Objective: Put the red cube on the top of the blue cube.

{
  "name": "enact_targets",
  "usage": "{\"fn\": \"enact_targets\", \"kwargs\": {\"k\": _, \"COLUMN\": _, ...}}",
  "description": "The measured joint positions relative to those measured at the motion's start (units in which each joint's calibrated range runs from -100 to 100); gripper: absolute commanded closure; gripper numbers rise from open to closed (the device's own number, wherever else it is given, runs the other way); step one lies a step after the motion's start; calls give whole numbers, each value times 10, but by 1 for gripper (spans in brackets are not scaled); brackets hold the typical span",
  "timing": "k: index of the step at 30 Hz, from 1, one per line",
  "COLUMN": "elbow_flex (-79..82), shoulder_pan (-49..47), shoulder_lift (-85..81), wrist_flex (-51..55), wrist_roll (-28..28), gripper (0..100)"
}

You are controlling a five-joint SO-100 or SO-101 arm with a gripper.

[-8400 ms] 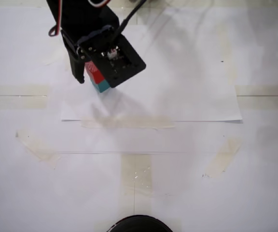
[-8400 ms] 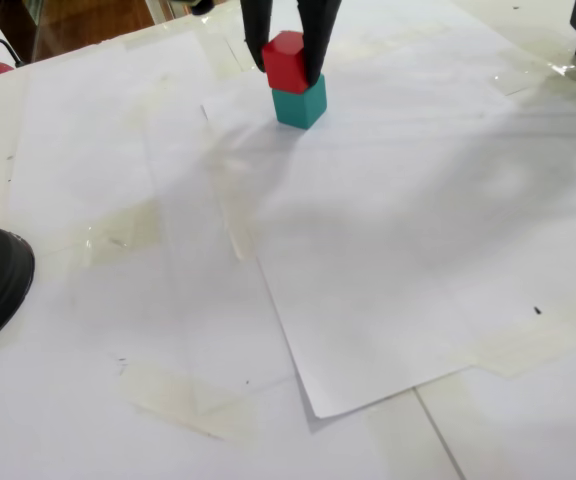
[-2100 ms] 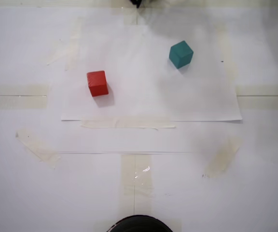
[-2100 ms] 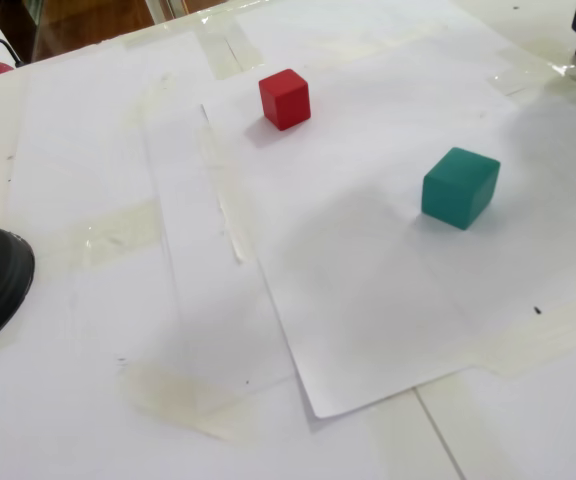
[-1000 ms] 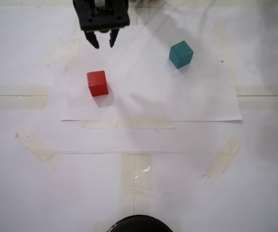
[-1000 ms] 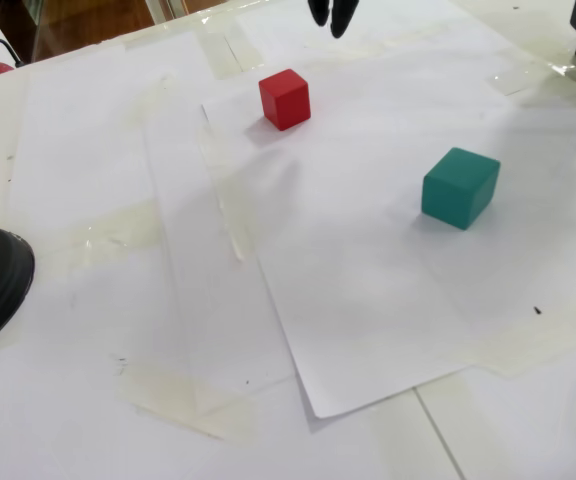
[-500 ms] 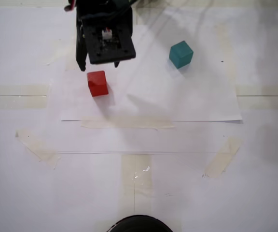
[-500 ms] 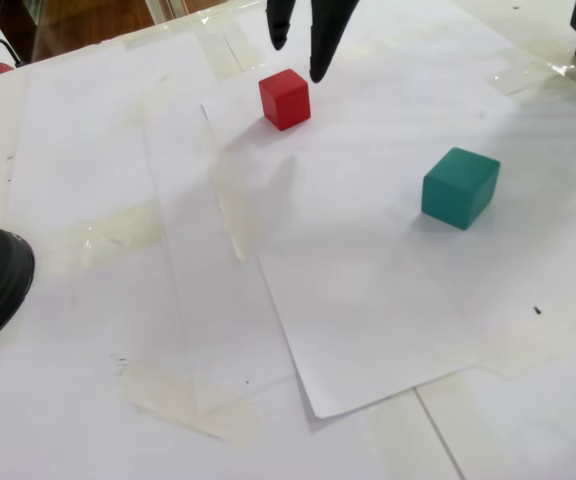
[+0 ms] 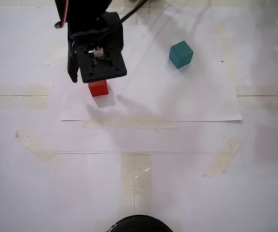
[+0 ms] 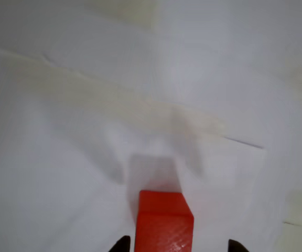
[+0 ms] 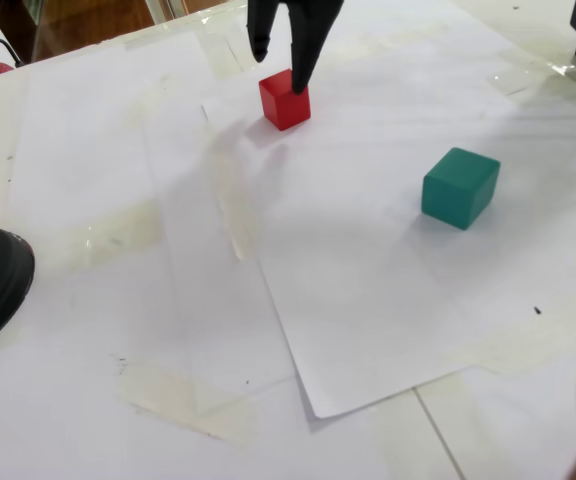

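Jaws [image 11: 281,68] are spread and empty, straddling the small matte bright red cube [image 11: 285,99] from above; in the wrist view the cube [image 10: 164,223] sits between the two dark fingertips [image 10: 120,244] with a gap on each side, not touching. In the top-down fixed view the red cube [image 9: 98,88] peeks out at 6 o'clock from under the black gripper body, on the white paper sheet [image 9: 177,101] taped to the counter [image 9: 255,183]. The small matte teal blue cube [image 9: 181,53] sits well apart, at about 2 o'clock from the red one; in the angled fixed view it [image 11: 459,187] lies at about 4 o'clock from red, rotated relative to the paper edge. Handling guess: the red cube looks solid, rigid and light, with plain flat faces, so not fragile and a moderate pinch should hold. The matte finish probably gives decent friction. Best hold: two opposite vertical faces, mid-height or slightly above, jaws square to the faces so it doesn't twist on closing. The teal top face is no bigger than the red base, so placement needs good centring and matching yaw. No containers in view.
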Motion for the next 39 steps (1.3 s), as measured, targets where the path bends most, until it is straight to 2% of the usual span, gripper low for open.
{"fn": "enact_targets", "kwargs": {"k": 16, "elbow_flex": -1, "shoulder_pan": 1, "shoulder_lift": 63, "wrist_flex": -18, "wrist_roll": 0, "gripper": 74}}
{"fn": "enact_targets", "kwargs": {"k": 32, "elbow_flex": -6, "shoulder_pan": 1, "shoulder_lift": 69, "wrist_flex": -24, "wrist_roll": -1, "gripper": 81}}
{"fn": "enact_targets", "kwargs": {"k": 39, "elbow_flex": -6, "shoulder_pan": 1, "shoulder_lift": 69, "wrist_flex": -27, "wrist_roll": -4, "gripper": 88}}
